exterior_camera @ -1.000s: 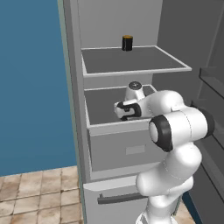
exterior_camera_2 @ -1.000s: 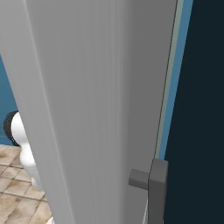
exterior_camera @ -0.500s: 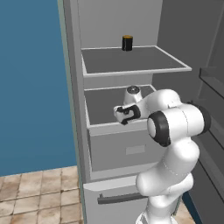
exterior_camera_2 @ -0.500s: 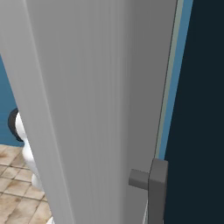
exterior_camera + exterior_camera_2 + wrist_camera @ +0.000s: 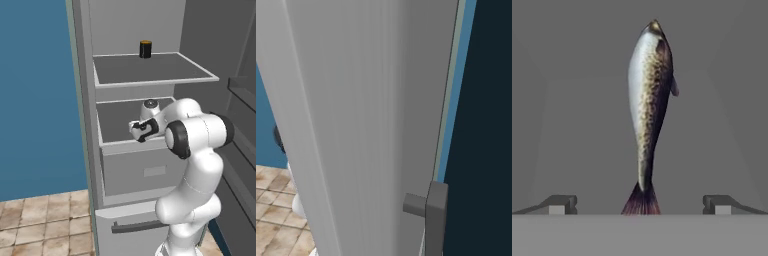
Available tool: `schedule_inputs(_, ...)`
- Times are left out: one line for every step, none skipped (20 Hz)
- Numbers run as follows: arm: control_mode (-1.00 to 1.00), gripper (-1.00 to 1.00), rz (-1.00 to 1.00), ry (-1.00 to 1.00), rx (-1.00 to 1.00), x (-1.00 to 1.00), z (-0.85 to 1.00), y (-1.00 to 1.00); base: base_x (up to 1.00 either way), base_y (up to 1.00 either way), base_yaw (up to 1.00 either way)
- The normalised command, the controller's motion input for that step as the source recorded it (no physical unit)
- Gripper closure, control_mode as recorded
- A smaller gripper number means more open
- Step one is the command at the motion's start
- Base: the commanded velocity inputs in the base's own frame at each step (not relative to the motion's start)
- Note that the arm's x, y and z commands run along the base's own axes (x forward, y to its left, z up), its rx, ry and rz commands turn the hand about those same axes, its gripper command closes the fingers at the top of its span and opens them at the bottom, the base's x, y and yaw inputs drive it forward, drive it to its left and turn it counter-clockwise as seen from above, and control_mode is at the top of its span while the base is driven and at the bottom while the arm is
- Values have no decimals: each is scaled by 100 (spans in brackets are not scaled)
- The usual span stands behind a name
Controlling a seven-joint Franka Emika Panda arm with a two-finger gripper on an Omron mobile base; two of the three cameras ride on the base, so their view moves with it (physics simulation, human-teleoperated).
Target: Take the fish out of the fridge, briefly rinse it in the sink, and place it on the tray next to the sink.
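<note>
My tool (image 5: 640, 204) gapes wide (holding nothing) around the fish (image 5: 648, 105) at frame centre, lined up to straddle its tail.

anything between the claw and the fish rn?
Nothing visible. In the hand view the fish lies on the fridge shelf straight ahead, its tail between the open claw's fingertips, with no object in between.

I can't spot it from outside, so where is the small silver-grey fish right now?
In the hand view the slender silver-grey fish lies on a grey fridge surface, straight ahead of the open pincer, tail nearest its tips.
</note>
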Motion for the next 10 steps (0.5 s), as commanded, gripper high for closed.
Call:
schedule_inputs(-100, -100, 0, 0, 0, 20, -13, 0, 0, 0, 0)
schedule_inputs(-100, -100, 0, 0, 0, 19, -16, 0, 0, 0, 0)
schedule_inputs(-100, -100, 0, -1, 0, 18, -19, 0, 0, 0, 0)
schedule_inputs(-100, -100, 0, -3, -1, 19, -21, 0, 0, 0, 0)
schedule_inputs(-100, -100, 0, -4, -1, 16, -21, 0, 0, 0, 0)
schedule_inputs(-100, -100, 0, -6, -1, 16, -23, 0, 0, 0, 0)
schedule_inputs(-100, -100, 0, -6, 0, 14, -24, 0, 0, 0, 0)
schedule_inputs(-100, -100, 0, -7, 0, 10, -26, 0, 0, 0, 0)
schedule_inputs(-100, -100, 0, -9, 0, 14, -29, 0, 0, 0, 0)
schedule_inputs(-100, -100, 0, -10, 0, 14, -29, 0, 0, 0, 0)
